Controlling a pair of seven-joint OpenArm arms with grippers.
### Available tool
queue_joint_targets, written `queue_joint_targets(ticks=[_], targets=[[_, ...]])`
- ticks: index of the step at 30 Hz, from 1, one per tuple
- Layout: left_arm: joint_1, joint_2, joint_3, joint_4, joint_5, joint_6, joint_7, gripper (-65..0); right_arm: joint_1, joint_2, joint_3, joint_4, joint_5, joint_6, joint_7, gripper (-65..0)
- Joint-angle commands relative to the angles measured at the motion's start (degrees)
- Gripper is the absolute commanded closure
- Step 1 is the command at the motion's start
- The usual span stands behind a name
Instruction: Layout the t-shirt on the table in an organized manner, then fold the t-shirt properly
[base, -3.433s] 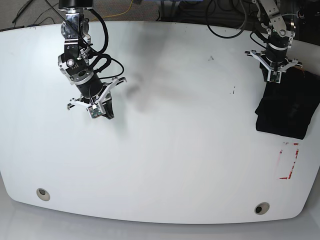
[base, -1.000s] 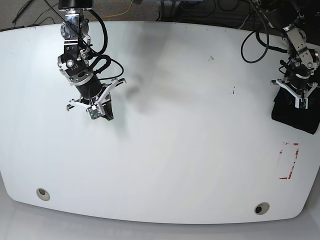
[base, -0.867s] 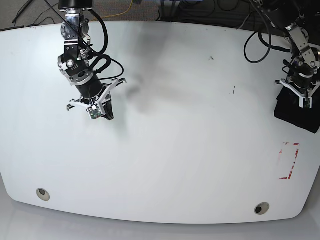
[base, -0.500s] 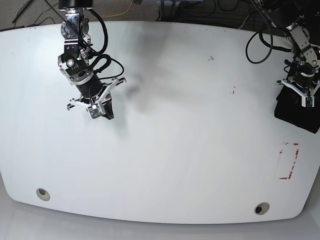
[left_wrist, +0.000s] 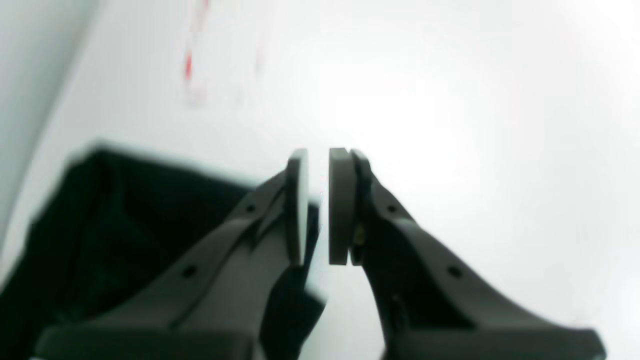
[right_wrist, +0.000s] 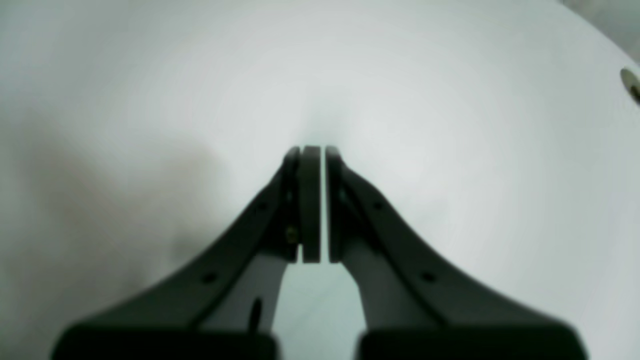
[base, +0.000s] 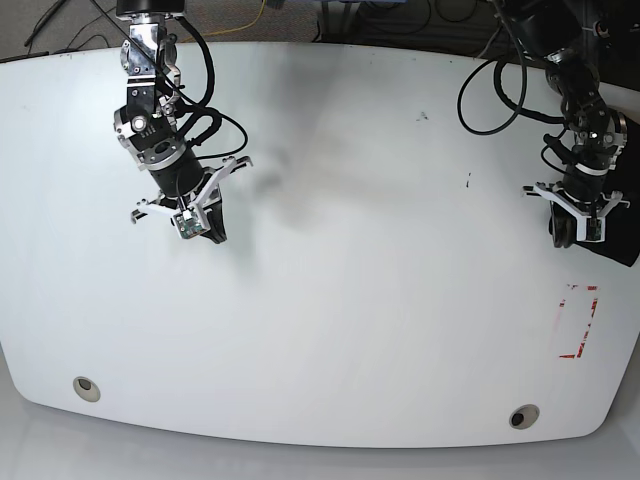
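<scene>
The black t-shirt (base: 615, 245) lies bunched at the white table's (base: 380, 300) far right edge, partly cut off by the base view. My left gripper (base: 565, 235) hangs at the shirt's left edge. In the left wrist view its pads (left_wrist: 340, 205) stand shut to a narrow slit with the shirt's dark edge and light table showing through, and the t-shirt (left_wrist: 125, 225) lies behind and below the left finger. My right gripper (base: 205, 225) hovers over bare table at the upper left, far from the shirt. The right gripper (right_wrist: 314, 155) is shut, with nothing in it.
A red rectangular outline (base: 578, 320) is marked on the table just in front of the shirt, and shows blurred in the wrist view (left_wrist: 189, 65). Two round holes (base: 86, 388) (base: 523, 416) sit near the front edge. Cables hang behind the table's far edge.
My left arm has swung, carrying its gripper left from above the shirt to the shirt's left edge. The shirt stays at the right edge. The right arm has not moved.
</scene>
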Motion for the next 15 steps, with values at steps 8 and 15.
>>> queue_joint_targets(ticks=[8, 15], targets=[[0.7, 4.3, 0.3, 9.1, -1.7, 0.3, -7.0, -6.1, -0.1, 1.2, 0.7, 5.3, 0.0, -0.1, 2.4, -1.9], [5.5, 5.7, 7.1, 9.1, -1.4, 0.7, -20.0, -6.1, -2.9, 4.4, 3.3, 4.8, 0.0, -0.1, 6.0, -1.9]])
